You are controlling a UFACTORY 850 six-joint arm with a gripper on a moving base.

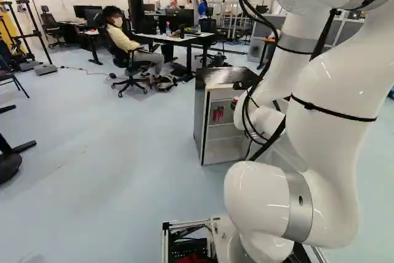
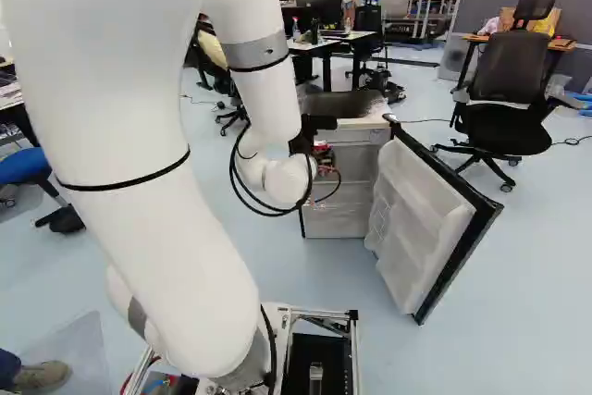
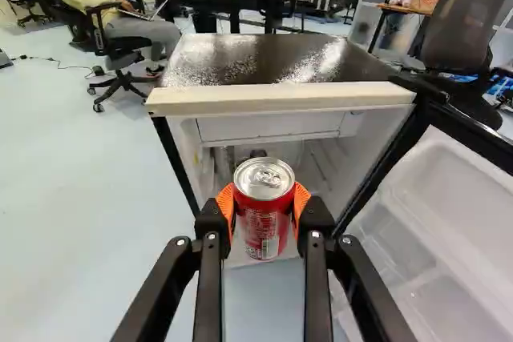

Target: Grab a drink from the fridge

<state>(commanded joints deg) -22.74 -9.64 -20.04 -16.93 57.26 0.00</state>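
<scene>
In the right base view my gripper (image 2: 322, 147) is at the front of the small fridge (image 2: 340, 221), below its top. Seen from the wrist, the gripper (image 3: 264, 204) has its orange pads pressed on both sides of a red can (image 3: 263, 226) with a silver lid, held upright. Behind the can lies the open white interior of the fridge (image 3: 280, 98), whose dark top is level. Two more red cans (image 1: 217, 114) stand on a shelf inside, in the left base view. The held can hides part of the interior.
The fridge door (image 2: 421, 224) stands wide open, its white inner shelves facing the base. A black office chair (image 2: 504, 90) is beyond the door. Farther off are desks (image 1: 175, 39) and a seated person near another chair.
</scene>
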